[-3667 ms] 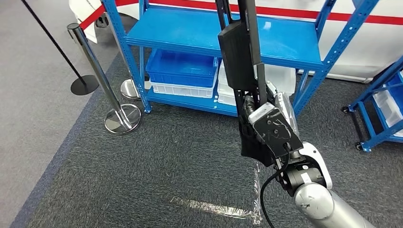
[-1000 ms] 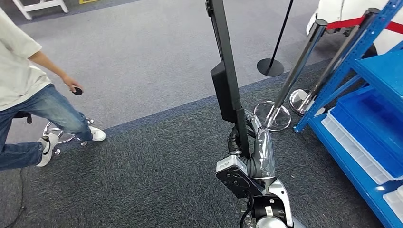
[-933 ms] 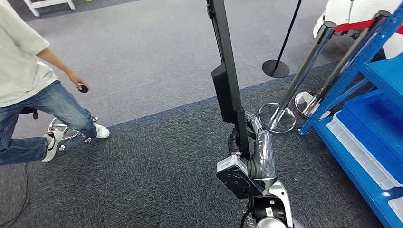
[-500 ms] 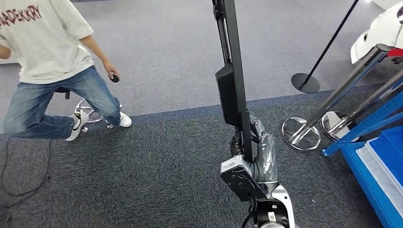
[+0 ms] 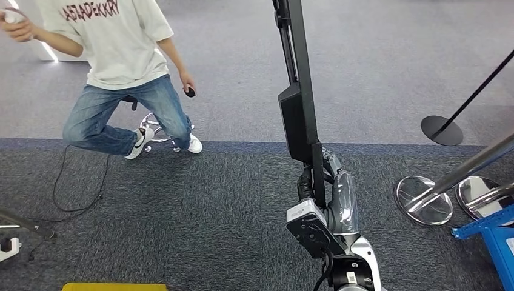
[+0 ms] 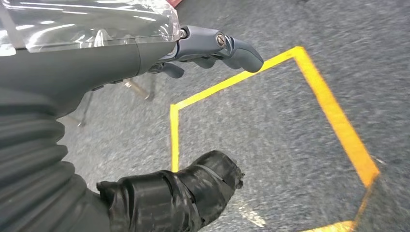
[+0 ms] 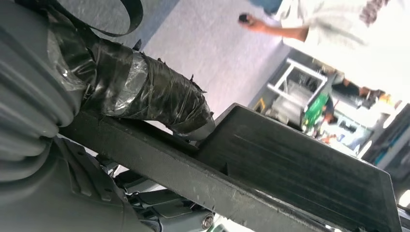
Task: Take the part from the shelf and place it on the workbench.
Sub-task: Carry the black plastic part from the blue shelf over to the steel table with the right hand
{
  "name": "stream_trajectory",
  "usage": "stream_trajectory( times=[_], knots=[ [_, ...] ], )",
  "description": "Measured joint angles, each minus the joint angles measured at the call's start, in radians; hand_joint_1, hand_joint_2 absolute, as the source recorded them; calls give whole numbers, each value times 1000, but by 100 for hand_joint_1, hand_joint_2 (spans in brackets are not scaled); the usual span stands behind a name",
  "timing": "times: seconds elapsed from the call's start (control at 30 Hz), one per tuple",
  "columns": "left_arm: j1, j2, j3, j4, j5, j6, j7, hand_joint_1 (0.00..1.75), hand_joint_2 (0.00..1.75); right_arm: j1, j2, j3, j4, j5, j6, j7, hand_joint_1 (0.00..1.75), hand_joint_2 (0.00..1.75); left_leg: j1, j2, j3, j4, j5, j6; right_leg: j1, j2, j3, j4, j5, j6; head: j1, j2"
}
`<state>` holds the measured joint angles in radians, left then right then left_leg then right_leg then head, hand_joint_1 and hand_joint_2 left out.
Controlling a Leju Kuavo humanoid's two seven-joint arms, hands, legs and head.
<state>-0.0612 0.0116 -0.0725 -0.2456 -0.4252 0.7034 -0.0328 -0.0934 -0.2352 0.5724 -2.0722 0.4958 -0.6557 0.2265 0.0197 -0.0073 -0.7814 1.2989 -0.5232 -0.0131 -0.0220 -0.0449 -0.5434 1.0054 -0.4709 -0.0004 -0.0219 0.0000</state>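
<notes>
floor: grey carpet (image 5: 200, 212); on it: stanchion bases (image 5: 424, 200); black cable (image 5: 79, 188); yellow tape (image 6: 333, 116)

The part (image 5: 297, 115) is matt black; the right hand (image 5: 330, 197) is grey under clear glossy film. Dark grey carpet (image 5: 182, 212) meets paler grey floor (image 5: 376, 66). A person (image 5: 121, 54) wears a white lettered shirt and blue jeans. Yellow tape (image 6: 333, 116) lines the carpet

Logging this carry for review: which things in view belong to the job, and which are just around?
Job:
- long black part
- right hand, gripping the part

Just around:
- person on a stool
- stanchion bases
- yellow floor tape
- left hand, holding nothing
</notes>
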Motion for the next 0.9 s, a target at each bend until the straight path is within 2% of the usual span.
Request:
stream_trajectory(
  times=[0.03,0.07,0.1,0.17,0.2,0.27,0.3,0.37,0.4,0.43,0.47,0.5,0.53,0.57,0.6,0.63,0.67,0.7,0.77,0.8,0.83,0.9],
  knots=[
    [1,0,3,0,0,0,0,0,175,0,-1,0,0,-2,0,2,175,175,2,6,12,-28,25,-3,-2,-13,4,1,-5,4,0,0],
    [2,0,5,0,0,0,0,0,175,0,-2,0,0,-3,0,3,175,175,4,18,43,-88,60,-6,-4,-26,10,2,-10,9,0,0],
    [2,-1,7,0,0,0,0,0,175,-1,-3,0,0,-4,0,3,175,175,3,41,78,-156,87,-7,-5,-39,17,3,-17,15,0,0],
    [-1,-2,9,0,0,0,0,0,175,-2,-5,0,-2,-4,0,4,175,175,-3,71,126,-246,112,4,-1,-61,26,6,-29,31,-1,0],
    [-2,-3,10,0,-1,0,0,0,175,-3,-6,0,-4,-4,0,4,175,175,-7,73,130,-256,109,13,3,-71,30,5,-33,37,0,0],
    [-1,-3,13,0,-3,0,0,0,175,-5,-8,0,-8,-6,0,5,175,175,-8,46,128,-257,108,32,3,-88,38,0,-39,49,1,0],
    [1,-3,15,1,-4,0,0,0,175,-6,-10,0,-9,-6,0,5,175,175,-7,34,130,-259,108,38,0,-78,39,5,-47,54,4,0],
    [1,-3,16,1,-6,0,0,0,175,-7,-13,0,-13,-7,-1,6,175,175,-6,11,135,-264,109,51,-3,-23,10,73,-90,58,9,0],
    [0,-3,16,1,-7,0,0,0,175,-7,-15,0,-15,-7,-1,6,175,175,-7,-1,136,-264,108,55,-3,10,-24,142,-122,55,11,0],
    [-1,-3,17,1,-9,0,0,0,175,-5,-16,0,-16,-7,-1,5,175,175,-9,-14,137,-264,107,60,0,29,-65,217,-149,52,12,0],
    [-3,-3,18,1,-10,0,0,0,175,-4,-17,0,-16,-7,-1,5,175,175,-12,-29,137,-264,107,62,3,37,-101,276,-163,48,13,0],
    [-4,-3,21,1,-11,0,1,0,175,-2,-18,0,-16,-7,-1,6,175,175,-15,-45,138,-264,106,64,5,41,-125,303,-158,44,13,0],
    [-3,-3,24,1,-12,0,1,0,175,-1,-19,0,-16,-7,-1,6,175,175,-17,-62,140,-264,106,65,8,45,-127,287,-130,38,13,0],
    [-3,-4,27,1,-13,0,1,0,175,0,-21,1,-17,-7,-1,6,175,175,-18,-78,143,-264,106,65,11,53,-112,236,-89,31,13,0],
    [-2,-5,30,1,-14,0,1,0,175,0,-23,1,-18,-7,-1,7,175,175,-18,-93,145,-264,106,65,13,77,-88,164,-46,23,13,0],
    [-3,-7,32,1,-14,0,1,0,175,0,-24,1,-19,-7,-1,8,175,175,-19,-107,144,-263,106,63,14,105,-63,97,-15,15,13,0],
    [-4,-9,33,1,-15,0,1,0,175,0,-26,1,-21,-7,-1,10,175,175,-18,-120,141,-262,107,60,15,127,-47,51,1,11,13,0],
    [-5,-11,34,1,-15,0,1,0,175,0,-27,0,-23,-7,-1,12,175,175,-15,-133,137,-262,109,55,17,141,-38,25,6,8,13,0],
    [-3,-12,38,1,-15,0,0,0,175,-1,-29,0,-28,-5,-1,17,175,175,-11,-161,130,-269,114,41,19,123,-29,13,4,5,14,0],
    [-1,-12,39,2,-15,0,0,0,175,-2,-30,0,-30,-5,-1,19,175,175,-12,-157,129,-266,113,36,18,109,-20,3,8,2,14,0],
    [2,-12,40,2,-16,0,0,0,175,-2,-31,0,-33,-4,-1,21,175,175,-15,-134,122,-251,103,32,16,93,-10,-9,13,-1,12,0],
    [1,-14,41,2,-18,0,0,0,175,-2,-33,-1,-36,-3,-1,24,175,175,-17,-57,82,-162,55,26,15,61,6,-26,19,-5,7,0]
  ],
)
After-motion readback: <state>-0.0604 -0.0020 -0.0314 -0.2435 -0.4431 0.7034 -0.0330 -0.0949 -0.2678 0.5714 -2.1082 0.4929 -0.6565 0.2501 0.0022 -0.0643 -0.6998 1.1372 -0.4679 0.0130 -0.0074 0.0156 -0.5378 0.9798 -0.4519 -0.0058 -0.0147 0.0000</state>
